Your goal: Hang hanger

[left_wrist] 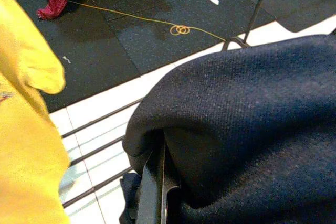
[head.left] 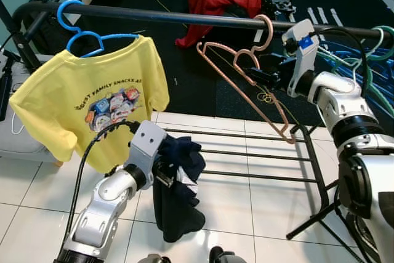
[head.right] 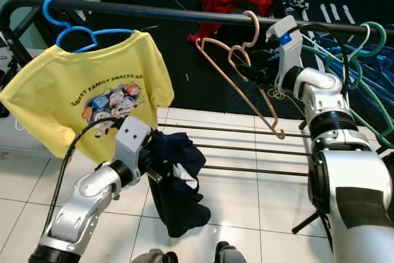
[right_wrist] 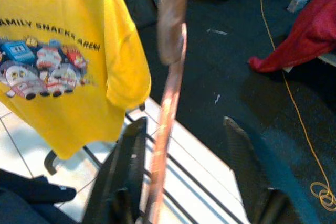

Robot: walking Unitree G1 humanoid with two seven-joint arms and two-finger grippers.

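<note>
Hanging from one black rail point(head.left: 184, 18) in the left eye view are one pink hanger point(head.left: 246, 69) and one blue hanger point(head.left: 83, 35) carrying a yellow T-shirt point(head.left: 92, 106); the right gripper point(head.left: 261, 78) sits at the pink hanger's neck. Left wrist view: the left gripper point(left_wrist: 157, 182) has its jaws closed on one dark navy garment point(left_wrist: 252, 124). Right wrist view: the pink hanger's bar runs between the spread jaws, just beside one finger.

Along my left gripper's finger point(left_wrist: 153, 192) I see a dark navy garment point(left_wrist: 247, 129) draped over it, the cloth bunched right against the black bar. A yellow shirt point(left_wrist: 23, 129) hangs beside it. Beyond lie white tiles point(left_wrist: 105, 108), a dark mat point(left_wrist: 131, 35) and a coiled yellow cord point(left_wrist: 180, 29) (small loops).
</note>
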